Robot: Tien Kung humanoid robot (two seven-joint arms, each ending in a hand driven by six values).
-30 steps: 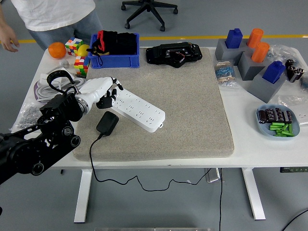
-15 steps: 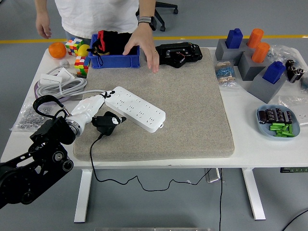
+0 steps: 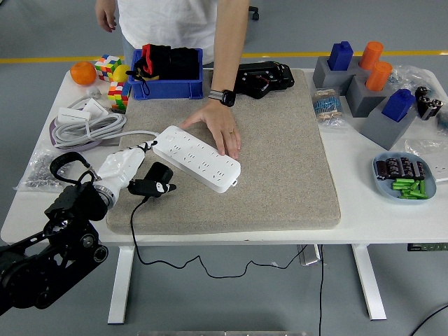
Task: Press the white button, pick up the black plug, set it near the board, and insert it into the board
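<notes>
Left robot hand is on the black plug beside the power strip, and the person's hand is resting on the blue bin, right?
Not quite. In the head view the person's hand rests on the white power strip, not the blue bin. The rest holds: the left robot hand grips the black plug beside the strip.

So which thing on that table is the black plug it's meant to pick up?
Start at the grey mat covering the table's middle and go to its near-left corner. There, just in front of the long white power strip, the robot's left hand grips the black plug. It's the only small black block trailing a thin black cable over the table edge.
</notes>
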